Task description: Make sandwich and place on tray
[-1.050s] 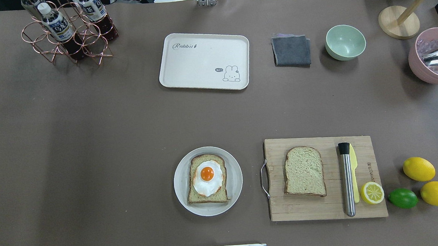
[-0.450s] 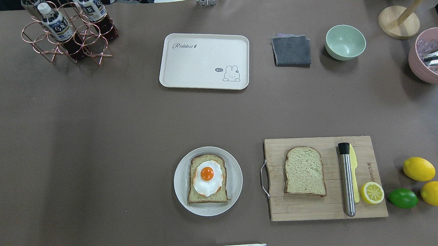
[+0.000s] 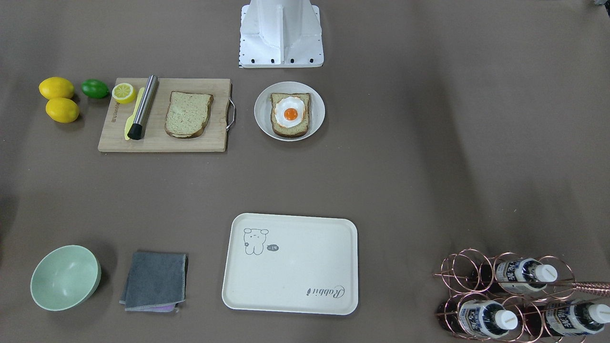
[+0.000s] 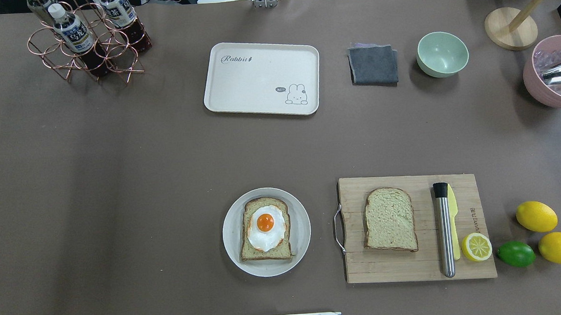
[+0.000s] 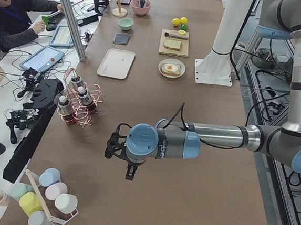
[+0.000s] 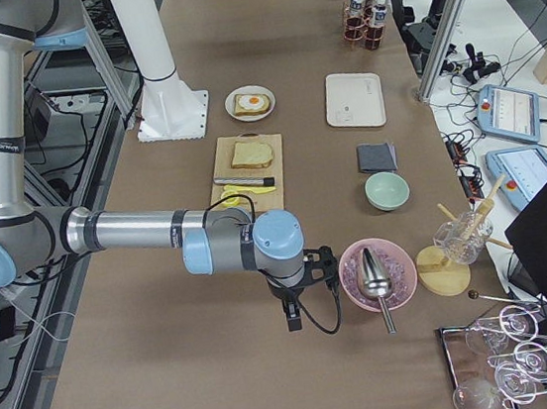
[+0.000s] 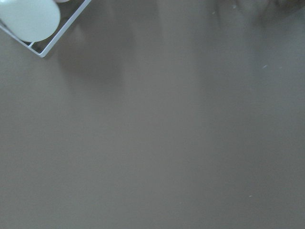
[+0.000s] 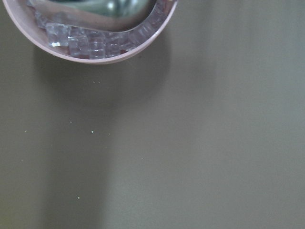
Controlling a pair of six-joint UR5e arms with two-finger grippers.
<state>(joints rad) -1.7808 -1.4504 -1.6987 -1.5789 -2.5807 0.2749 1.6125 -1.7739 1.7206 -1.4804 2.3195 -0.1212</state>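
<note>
Sandwich not built yet. The open half [image 4: 265, 231], one bread slice with fried egg on top, sits on the white plate [image 4: 300, 245] near the robot edge, centre of the table in the overhead view. The top slice [image 4: 390, 219] lies bare on the cutting board [image 4: 363, 268], at 3 o'clock from the plate, close by but not touching it. Slice's long axis runs 12 to 6, domed crust end at 12, same way round as the egg slice, so in my judgement it needs a straight sideways carry toward 9 and no turn. The steel rod [image 4: 443, 230] lies on the board just to 3 of the slice, parallel to it, with a gap between.

The tray [image 4: 262, 78] is at 12 o'clock from the plate, well apart, with nothing on it.

Neither gripper shows in the overhead or front view. The right gripper [image 6: 292, 314] hangs out past the table's right end, roughly 3 o'clock from the board and beside the pink ice bowl [image 6: 355, 299]; its wrist view shows only part of that bowl, with the ice and steel scoop in it, and brown table cover. The left gripper [image 5: 129, 171] is far out at 9, beyond the bottle rack [image 5: 77, 106]. Each shows in a side view only, so I cannot tell whether the fingers are spread or closed; nothing visibly held.

Right arm is nearer the loose slice, so probably its pick; the approach would come from the 3 o'clock side, over the rod.
</note>
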